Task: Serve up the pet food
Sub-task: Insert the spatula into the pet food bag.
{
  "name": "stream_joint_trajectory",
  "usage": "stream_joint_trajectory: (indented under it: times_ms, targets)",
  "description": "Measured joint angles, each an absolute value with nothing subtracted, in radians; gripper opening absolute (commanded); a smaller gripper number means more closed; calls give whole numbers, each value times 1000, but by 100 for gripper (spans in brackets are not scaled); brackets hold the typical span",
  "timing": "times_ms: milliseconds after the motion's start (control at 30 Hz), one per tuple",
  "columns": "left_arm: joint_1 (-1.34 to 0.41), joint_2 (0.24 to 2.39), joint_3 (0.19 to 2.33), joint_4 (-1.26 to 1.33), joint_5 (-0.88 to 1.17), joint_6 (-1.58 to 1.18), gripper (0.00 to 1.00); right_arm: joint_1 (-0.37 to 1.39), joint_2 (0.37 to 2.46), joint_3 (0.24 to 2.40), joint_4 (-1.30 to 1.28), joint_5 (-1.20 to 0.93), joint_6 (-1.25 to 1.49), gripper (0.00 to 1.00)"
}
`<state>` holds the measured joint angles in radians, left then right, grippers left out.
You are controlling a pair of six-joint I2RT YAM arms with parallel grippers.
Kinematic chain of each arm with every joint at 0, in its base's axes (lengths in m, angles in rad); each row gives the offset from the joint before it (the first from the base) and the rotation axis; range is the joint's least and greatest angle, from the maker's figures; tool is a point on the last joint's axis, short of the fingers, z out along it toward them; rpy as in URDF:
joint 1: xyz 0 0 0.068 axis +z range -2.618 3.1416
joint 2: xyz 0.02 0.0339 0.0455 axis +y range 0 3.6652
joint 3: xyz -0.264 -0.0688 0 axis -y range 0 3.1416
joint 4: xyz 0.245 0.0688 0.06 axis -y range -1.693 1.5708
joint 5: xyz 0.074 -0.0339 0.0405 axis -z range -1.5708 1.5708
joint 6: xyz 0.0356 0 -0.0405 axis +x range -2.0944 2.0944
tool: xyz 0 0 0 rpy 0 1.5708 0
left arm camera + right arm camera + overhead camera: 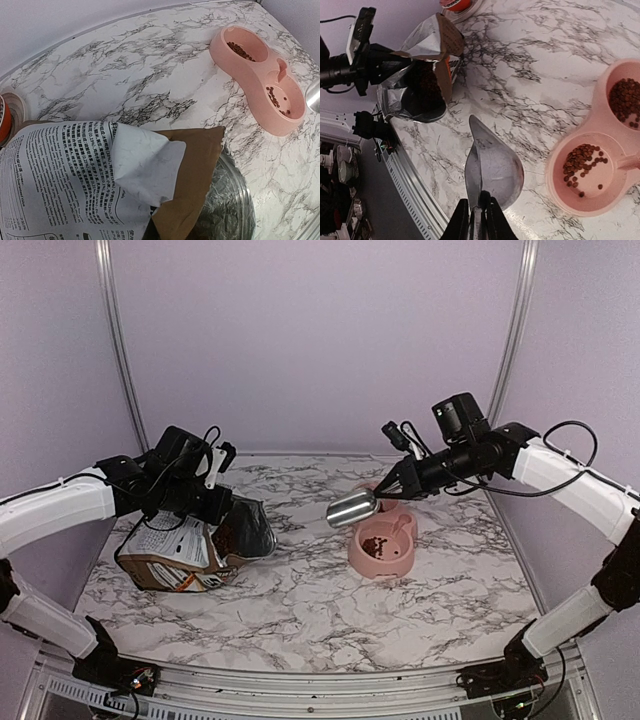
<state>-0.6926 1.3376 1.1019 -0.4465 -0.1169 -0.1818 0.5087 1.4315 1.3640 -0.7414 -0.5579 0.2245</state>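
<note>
Silver steel scoop (pixel 492 165) pinched in right gripper (pixel 481 204) — left gripper (pixel 212 502) clamps crinkled paper bag (pixel 175 558) of kibble (pixel 422 85).

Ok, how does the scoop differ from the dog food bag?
The metal scoop is shiny and looks empty; the dog food bag is printed paper with kibble inside. The scoop hangs in the air beside the pink double bowl; the bag rests on the marble table. Shared: a gripper holds each, right gripper the scoop, left gripper the bag.
</note>
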Motion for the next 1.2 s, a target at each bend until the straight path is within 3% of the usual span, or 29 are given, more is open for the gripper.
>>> stream_joint_trajectory:
  times_ms: [433, 1200]
  targets:
    - [-693, 1391, 1127, -450, -59, -217, 0, 770, 1574, 1427, -566, -627, 187, 0]
    - [-676, 1554, 1317, -477, 56, -308, 0, 827, 1726, 1422, -336, -395, 251, 0]
